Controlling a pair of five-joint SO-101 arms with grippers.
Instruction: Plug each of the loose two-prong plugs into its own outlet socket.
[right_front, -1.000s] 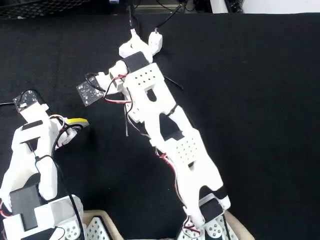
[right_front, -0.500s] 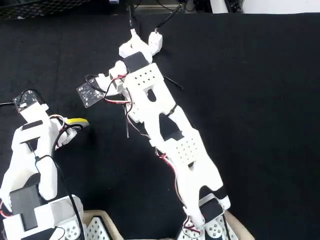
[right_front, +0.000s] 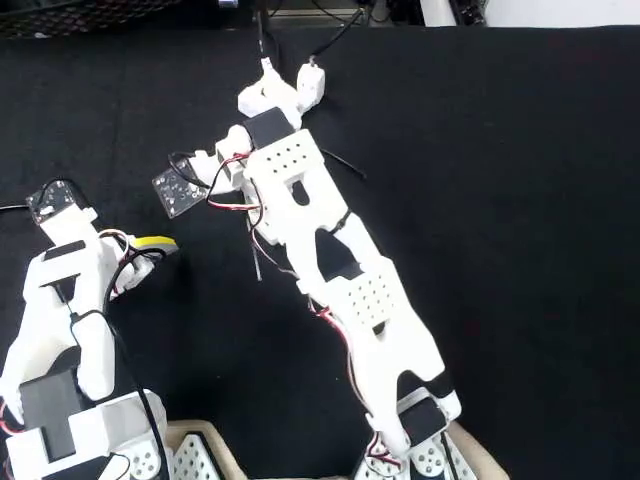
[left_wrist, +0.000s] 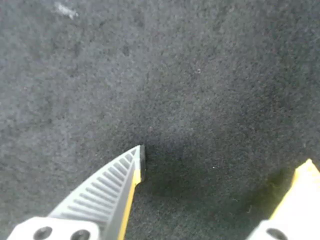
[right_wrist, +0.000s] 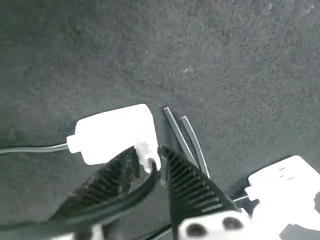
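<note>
In the high view, the right gripper (right_front: 265, 92) is hanging at the far side of the black table (right_front: 500, 200), and the left gripper (right_front: 150, 246) is sitting well apart from it. In the left wrist view, the left fingers are standing wide apart, holding nothing. In the right wrist view, the right jaws are pinching, almost shut, a small nub on the white plug (right_wrist: 112, 134) lying flat. It is looking light, hard and slick, so its broad body is probably offering a surer hold. Two thin grey rods (right_wrist: 182, 136) beside it could be prongs or wires, and a white casing (right_wrist: 285, 187) is being cut off at the edge.
</note>
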